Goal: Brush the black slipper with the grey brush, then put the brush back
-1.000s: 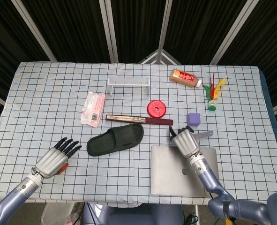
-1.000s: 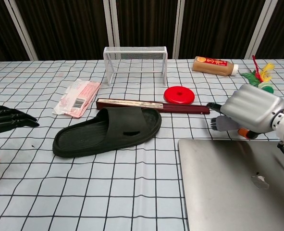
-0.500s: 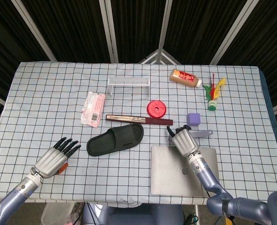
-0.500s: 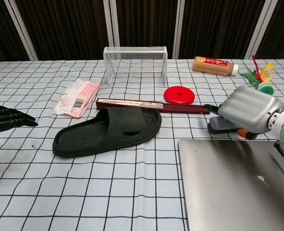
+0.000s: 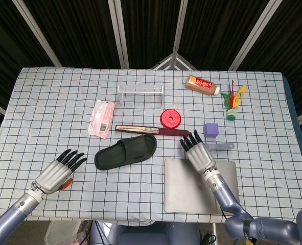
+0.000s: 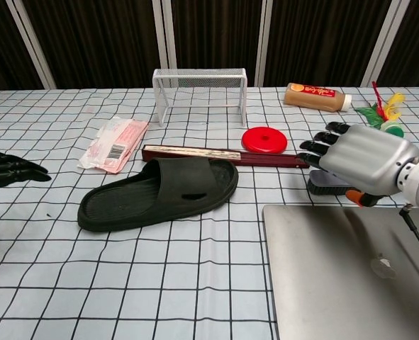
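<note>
The black slipper [image 5: 126, 151] [image 6: 159, 193] lies sole down in the middle of the checked cloth. The grey brush [image 5: 221, 146] [image 6: 325, 185] rests on the table just beyond the laptop's far edge, partly hidden behind my right hand. My right hand [image 5: 196, 153] [image 6: 361, 166] hovers over the brush's left end with its fingers stretched out and apart, holding nothing. My left hand [image 5: 59, 171] [image 6: 3, 170] is at the near left, fingers extended and empty, well left of the slipper.
A closed silver laptop [image 5: 191, 186] [image 6: 351, 269] fills the near right. Behind the slipper lie a dark red folded fan [image 5: 151, 130] and a red disc [image 5: 170, 118]. A purple cube [image 5: 211, 129], white wire rack [image 5: 140, 91], bottle [image 5: 202, 84], shuttlecock [image 5: 232, 104] and pink packet [image 5: 101, 118] lie farther back.
My right hand has uncurled from over the brush and spread its fingers; the brush now lies free on the table. My left hand has drawn back slightly.
</note>
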### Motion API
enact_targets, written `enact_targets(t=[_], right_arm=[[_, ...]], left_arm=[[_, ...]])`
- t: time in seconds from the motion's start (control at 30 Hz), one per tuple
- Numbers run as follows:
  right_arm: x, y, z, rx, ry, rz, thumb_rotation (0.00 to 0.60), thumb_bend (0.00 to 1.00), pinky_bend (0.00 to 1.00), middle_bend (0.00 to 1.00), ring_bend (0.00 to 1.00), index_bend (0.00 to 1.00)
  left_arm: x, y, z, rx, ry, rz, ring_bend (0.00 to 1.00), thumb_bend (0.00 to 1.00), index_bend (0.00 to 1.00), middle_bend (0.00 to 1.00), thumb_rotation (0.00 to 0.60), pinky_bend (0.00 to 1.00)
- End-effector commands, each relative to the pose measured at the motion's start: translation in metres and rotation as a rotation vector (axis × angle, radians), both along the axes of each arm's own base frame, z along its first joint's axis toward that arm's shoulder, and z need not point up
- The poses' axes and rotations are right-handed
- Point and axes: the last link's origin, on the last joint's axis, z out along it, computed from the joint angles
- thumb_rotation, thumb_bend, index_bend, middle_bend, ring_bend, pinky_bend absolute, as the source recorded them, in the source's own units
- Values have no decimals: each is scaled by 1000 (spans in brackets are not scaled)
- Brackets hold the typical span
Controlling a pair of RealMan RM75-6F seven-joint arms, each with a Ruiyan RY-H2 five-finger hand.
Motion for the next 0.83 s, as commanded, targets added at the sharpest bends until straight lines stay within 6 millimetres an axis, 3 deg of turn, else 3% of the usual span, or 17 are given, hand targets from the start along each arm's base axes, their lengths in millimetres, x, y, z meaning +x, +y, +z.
enact_targets(t=[0.03,0.17,0.23,0.3,0.37,0.47,0.6,0.83], right_arm=[[9,14,20,2,-79,10,600,374,1,0,6,0],[25,47,51,-1,-261,19,600,326,0,0,0,0],[22,78,71,-18,-383,17,600,323,0,0,0,0],[9,102,86,-48,-466,-1,600,322,0,0,0,0],[-18,130,103,-119,-543,-30,600,322,0,0,0,0],[-55,158,123,-277,-705,-95,600,322,0,0,0,0],[-93,172,137,-329,-717,-174,600,321,0,0,0,0],[-103,173,149,-344,-712,-204,600,322,0,0,0,0]], left_arm=[[-3,-7,11,21,-21,-5,33,346,0,13,600,0],[-9,-21,27,70,-105,19,18,216,0,0,600,0],[-15,-33,45,147,-203,47,3,175,0,0,600,0],[-20,-43,59,205,-300,44,0,149,0,0,600,0],[-31,-56,72,253,-396,32,0,133,0,0,600,0],[-51,-73,77,286,-399,69,0,131,0,0,600,0],[-63,-69,80,349,-333,77,0,129,0,0,600,0],[-62,-66,72,340,-296,73,0,123,0,0,600,0]])
